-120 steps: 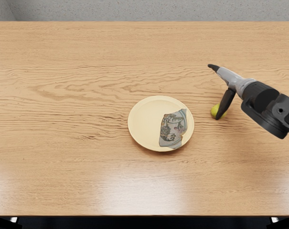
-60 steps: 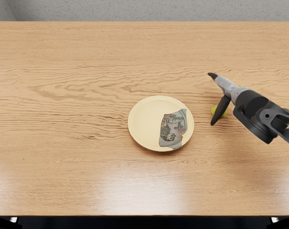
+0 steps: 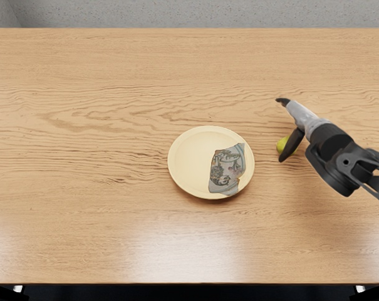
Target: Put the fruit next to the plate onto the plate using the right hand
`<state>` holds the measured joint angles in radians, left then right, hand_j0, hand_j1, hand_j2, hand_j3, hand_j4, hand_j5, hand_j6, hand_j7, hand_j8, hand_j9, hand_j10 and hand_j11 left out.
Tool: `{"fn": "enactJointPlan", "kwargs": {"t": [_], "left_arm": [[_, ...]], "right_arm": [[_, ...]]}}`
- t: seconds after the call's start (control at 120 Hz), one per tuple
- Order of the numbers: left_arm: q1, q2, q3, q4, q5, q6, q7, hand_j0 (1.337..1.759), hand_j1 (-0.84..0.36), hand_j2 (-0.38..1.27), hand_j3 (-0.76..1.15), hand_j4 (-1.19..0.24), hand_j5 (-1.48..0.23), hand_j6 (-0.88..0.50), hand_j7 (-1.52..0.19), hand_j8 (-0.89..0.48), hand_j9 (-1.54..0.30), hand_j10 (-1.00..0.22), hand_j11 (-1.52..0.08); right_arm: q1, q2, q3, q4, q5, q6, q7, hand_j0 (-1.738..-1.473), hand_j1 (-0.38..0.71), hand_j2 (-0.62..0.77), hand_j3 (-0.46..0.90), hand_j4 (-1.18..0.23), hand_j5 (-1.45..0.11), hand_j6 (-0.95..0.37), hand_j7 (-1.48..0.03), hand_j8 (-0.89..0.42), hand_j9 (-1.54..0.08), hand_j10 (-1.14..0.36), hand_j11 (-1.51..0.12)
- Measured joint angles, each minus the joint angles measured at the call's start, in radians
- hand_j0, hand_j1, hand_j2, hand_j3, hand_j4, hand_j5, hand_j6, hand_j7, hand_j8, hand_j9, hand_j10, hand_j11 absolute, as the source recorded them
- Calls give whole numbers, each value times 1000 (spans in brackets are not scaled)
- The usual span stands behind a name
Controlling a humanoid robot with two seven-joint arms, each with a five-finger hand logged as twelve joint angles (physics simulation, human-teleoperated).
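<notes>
A cream plate (image 3: 192, 162) with a patterned patch on its right half lies at the middle of the wooden table. A small yellow-green fruit (image 3: 281, 144) sits on the table to the plate's right, mostly hidden behind a dark finger. My right hand (image 3: 287, 128) comes in from the right edge and hovers right at the fruit. One finger (image 3: 297, 111) points up and left, another dark finger (image 3: 291, 144) hangs down across the fruit. The fingers are spread and hold nothing.
The wooden table (image 3: 101, 94) fills the view, with its far edge at the top and its front edge at the bottom. Only the plate and fruit lie on it.
My right hand has dropped lower and drawn in toward the fruit, its wrist shifting left. The fruit and plate have not moved.
</notes>
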<state>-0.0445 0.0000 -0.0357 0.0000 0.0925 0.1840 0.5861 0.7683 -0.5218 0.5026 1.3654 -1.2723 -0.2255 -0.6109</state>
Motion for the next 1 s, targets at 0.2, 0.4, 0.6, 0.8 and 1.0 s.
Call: {"fn": "enactJointPlan", "kwargs": {"t": [0.2,0.4,0.6,0.8,1.0], "left_arm": [[0,0,0,0,0,0,0,1658,349,1,0,-2,0,-3,0,-3,0,-2,0],[0,0,0,0,0,0,0,1658,349,1,0,-2,0,-3,0,-3,0,-2,0],[0,0,0,0,0,0,0,1658,349,1,0,-2,0,-3,0,-3,0,-2,0],[0,0,0,0,0,0,0,1658,349,1,0,-2,0,-3,0,-3,0,-2,0],[0,0,0,0,0,0,0,1658,349,1,0,-2,0,-3,0,-3,0,-2,0]], "right_arm": [[-8,-3,-6,1,0,0,0,-1658,-76,-43,0,-232,-298,-233,-298,-232,-298,-231,-298],[-21,-5,-8,1,1,0,0,-1658,25,-60,0,-316,-408,-318,-407,-317,-407,-316,-407],[-25,-7,-8,2,-3,2,0,-1658,74,-50,0,-374,-480,-379,-477,-376,-481,-376,-480],[-27,-8,-8,4,-5,4,0,-1656,89,-11,0,-429,-549,-438,-541,-429,-557,-429,-556],[-30,-9,-8,9,-7,7,0,-1656,113,41,0,-479,-624,-496,-607,-483,-628,-486,-626]]}}
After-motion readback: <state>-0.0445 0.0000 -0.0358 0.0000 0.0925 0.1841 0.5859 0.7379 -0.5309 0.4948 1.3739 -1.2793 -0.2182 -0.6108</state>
